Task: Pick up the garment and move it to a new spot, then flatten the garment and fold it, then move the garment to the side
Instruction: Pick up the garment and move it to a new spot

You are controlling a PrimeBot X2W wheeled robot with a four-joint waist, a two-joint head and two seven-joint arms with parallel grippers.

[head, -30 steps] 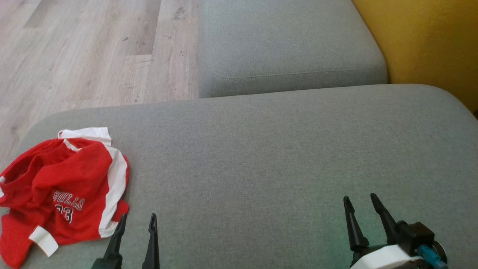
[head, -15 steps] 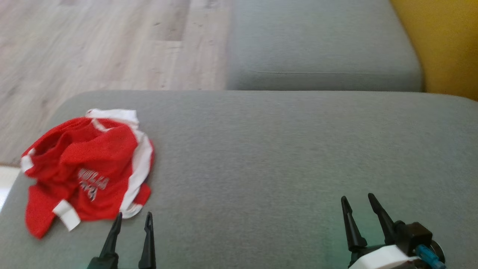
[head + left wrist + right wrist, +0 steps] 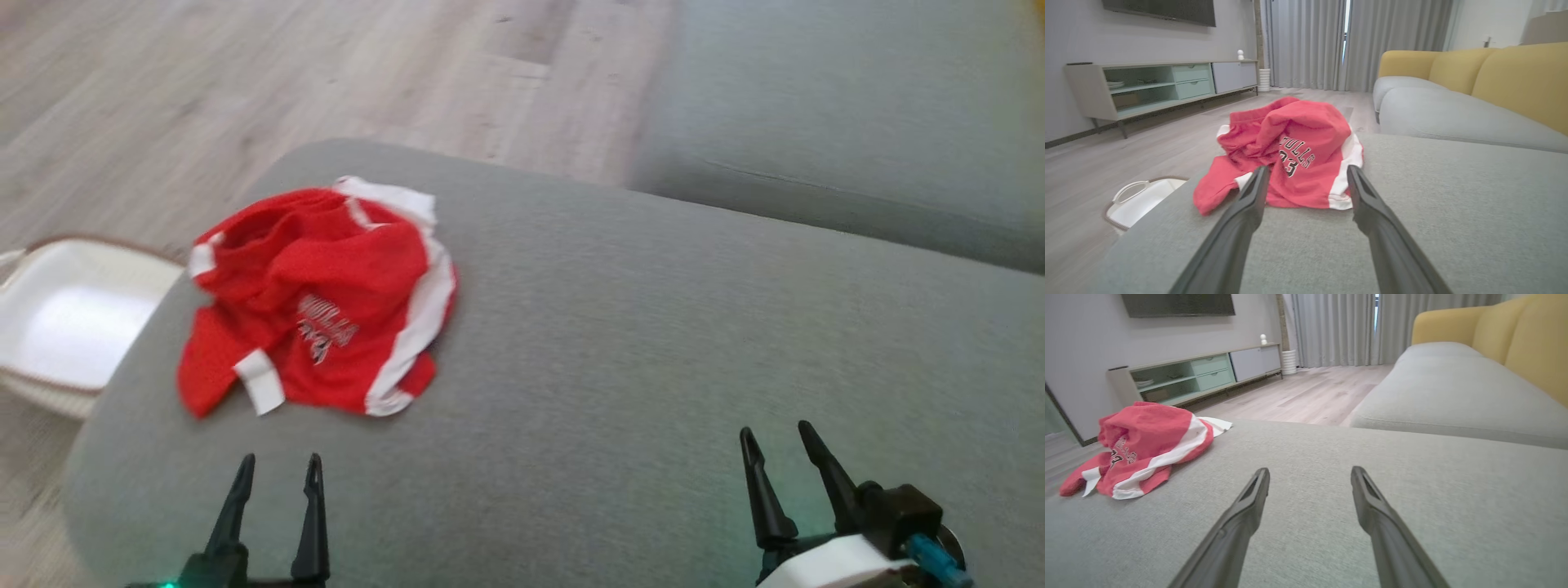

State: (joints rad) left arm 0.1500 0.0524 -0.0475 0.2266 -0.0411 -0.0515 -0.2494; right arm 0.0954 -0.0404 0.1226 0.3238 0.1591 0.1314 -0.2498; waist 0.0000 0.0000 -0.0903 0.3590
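The garment (image 3: 326, 302) is a red jersey with white side stripes and dark lettering, lying crumpled near the left end of the grey sofa cushion (image 3: 653, 343). My left gripper (image 3: 277, 467) hovers open just short of its near edge, nothing between the fingers. In the left wrist view the garment (image 3: 1294, 155) lies straight ahead between my open left gripper (image 3: 1306, 173). My right gripper (image 3: 775, 433) stands open over bare cushion, far to the garment's right. In the right wrist view the garment (image 3: 1143, 449) lies at the left, away from the open right gripper (image 3: 1310, 473).
A white basket (image 3: 73, 318) stands on the wooden floor (image 3: 245, 90) off the cushion's left end. A second grey cushion (image 3: 857, 131) lies beyond. The sofa's yellow back (image 3: 1515, 77), a low TV cabinet (image 3: 1159, 85) and curtains (image 3: 1331, 41) stand further off.
The head camera has swung left, so the garment now sits nearer the view's middle and the basket has come into view. Both grippers stay open; the garment has not moved on the cushion.
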